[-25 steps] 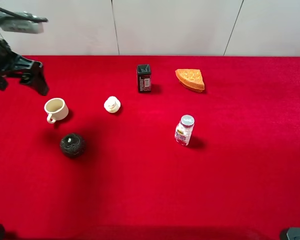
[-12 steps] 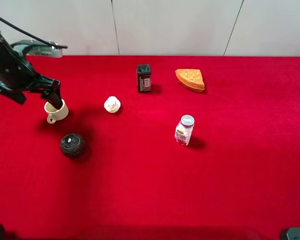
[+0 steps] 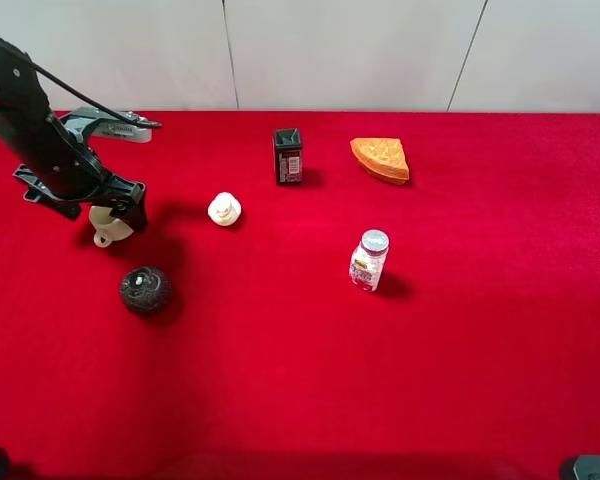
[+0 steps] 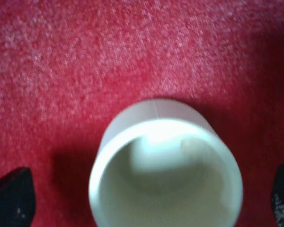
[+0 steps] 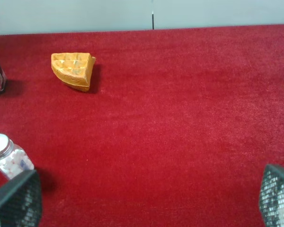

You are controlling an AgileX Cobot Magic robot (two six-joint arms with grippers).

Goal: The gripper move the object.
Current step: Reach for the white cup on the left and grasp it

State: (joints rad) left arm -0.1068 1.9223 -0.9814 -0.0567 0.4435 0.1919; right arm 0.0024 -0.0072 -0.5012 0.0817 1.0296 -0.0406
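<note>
Jaws of the left gripper [image 4: 146, 201] stand wide, one black fingertip [image 4: 12, 198] on either side of the cream mug [image 4: 165, 165], clear of its walls, seemingly poised to close. Upright on the red cloth [image 4: 61, 56], the mug sits centred between them.

You are looking at a robot test bench in a lab-type room. Red felt cloth [image 3: 460, 380] is covering the whole tabletop, plain white wall panels [image 3: 340, 50] are backing it, the left gripper [image 3: 110, 210] is hanging over it, and unrelated props are sitting spaced apart: orange wedge [image 3: 381, 158], small bottle [image 3: 368, 260], dark box [image 3: 288, 155].
</note>
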